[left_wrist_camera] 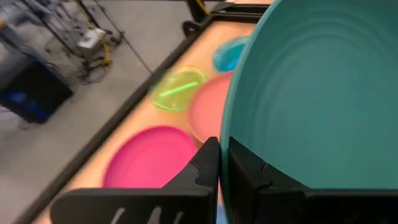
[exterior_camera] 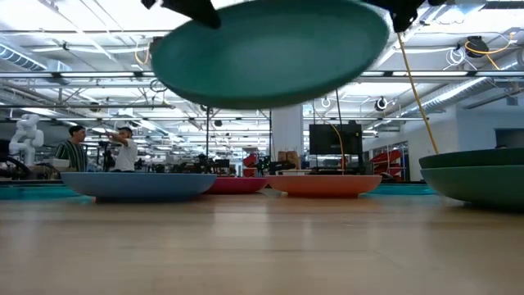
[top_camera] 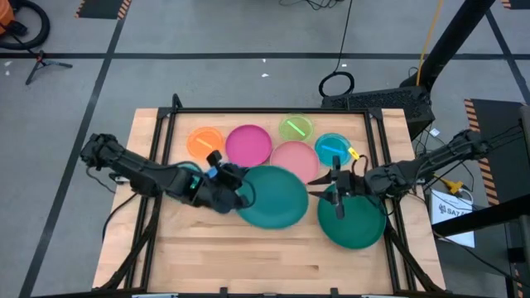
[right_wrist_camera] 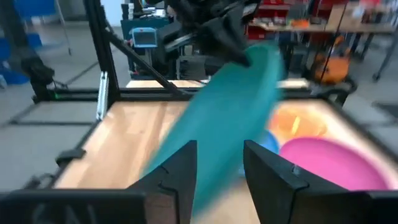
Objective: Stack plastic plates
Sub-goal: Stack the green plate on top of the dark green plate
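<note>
a: teal plate (exterior_camera: 270, 53) hangs at the low view's top, pinched at its rim by the left gripper (left_wrist_camera: 221, 165). right gripper (right_wrist_camera: 217, 165)?

b: jaws apart, just short of its far edge. a mistimed handover could drop it onto the dark green plate (top_camera: 352, 222), lower right.

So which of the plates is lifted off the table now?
The large teal plate: the left end effector holds its rim in the air; the others lie flat.
</note>
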Tool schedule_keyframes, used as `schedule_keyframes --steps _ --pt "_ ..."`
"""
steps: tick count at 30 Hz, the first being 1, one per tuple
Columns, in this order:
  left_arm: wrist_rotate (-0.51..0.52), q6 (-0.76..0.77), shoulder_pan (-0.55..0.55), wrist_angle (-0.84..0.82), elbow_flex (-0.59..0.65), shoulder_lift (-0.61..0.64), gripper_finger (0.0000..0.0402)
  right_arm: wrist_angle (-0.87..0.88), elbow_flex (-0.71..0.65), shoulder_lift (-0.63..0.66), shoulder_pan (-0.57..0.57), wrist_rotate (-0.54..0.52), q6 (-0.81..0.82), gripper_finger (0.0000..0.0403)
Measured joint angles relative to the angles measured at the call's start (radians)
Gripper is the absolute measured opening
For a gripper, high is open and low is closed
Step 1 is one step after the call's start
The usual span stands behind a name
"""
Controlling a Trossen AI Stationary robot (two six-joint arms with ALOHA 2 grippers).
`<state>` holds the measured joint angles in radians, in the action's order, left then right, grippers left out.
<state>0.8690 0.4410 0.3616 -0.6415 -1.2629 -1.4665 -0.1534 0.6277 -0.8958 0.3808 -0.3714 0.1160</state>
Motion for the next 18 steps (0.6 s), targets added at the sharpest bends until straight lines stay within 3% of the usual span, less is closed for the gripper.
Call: schedule_keyframes --steps 4,8,13,18 --pt "0.004 -0.084 -0.058 0.012 0.000 0.000 0.0018 0.011 0.031 -0.073 0.037 -0.081 0.174 0.0127" --pt "0.009 -0.102 -0.099 -0.011 0.000 0.000 0.0018 0.069 0.132 -0.153 0.074 -0.197 0.239 0.0122" --pt "0.024 -0.080 -0.103 -0.060 0.000 0.000 0.0019 0.256 0.319 -0.256 0.095 -0.333 0.344 0.0121" --pt "0.042 -0.095 -0.090 -0.092 0.010 0.000 0.0019 0.542 0.533 -0.400 0.113 -0.391 0.512 0.0121"
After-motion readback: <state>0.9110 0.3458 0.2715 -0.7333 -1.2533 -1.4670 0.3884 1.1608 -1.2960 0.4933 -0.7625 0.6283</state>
